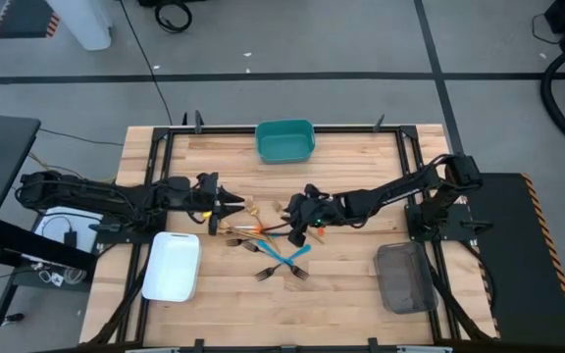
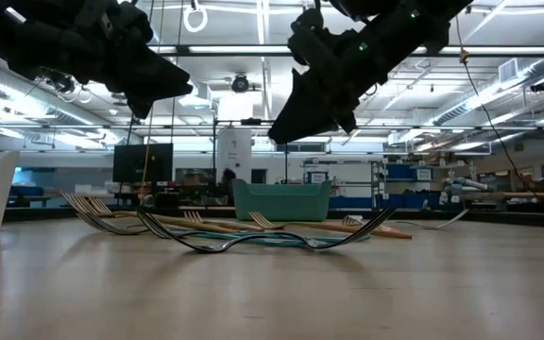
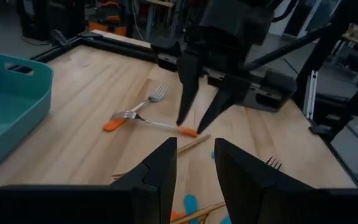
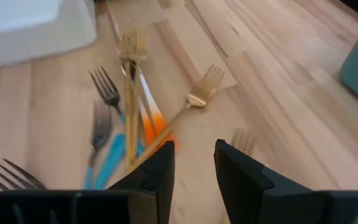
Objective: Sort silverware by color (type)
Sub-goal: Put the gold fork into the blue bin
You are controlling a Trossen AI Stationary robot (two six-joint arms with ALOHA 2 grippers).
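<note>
The silverware lies in a loose pile [image 1: 263,238] on the wooden table between my two grippers. It holds gold forks [image 4: 129,46], blue-handled forks [image 1: 284,258] and orange-handled forks [image 3: 135,112]. My left gripper [image 1: 235,206] hovers open and empty above the pile's left end, and shows in its own view [image 3: 194,165]. My right gripper [image 1: 297,214] hovers open and empty above the pile's right end, fingers slanting down, and shows in its own view [image 4: 192,165]. In the left wrist view, the right gripper [image 3: 202,99] shows with its fingers spread above an orange handle.
A teal tray [image 1: 284,140] stands at the far edge in the middle. A white tray [image 1: 172,266] stands near left and a grey tray [image 1: 405,277] near right. Bare wood lies between the trays along the near edge.
</note>
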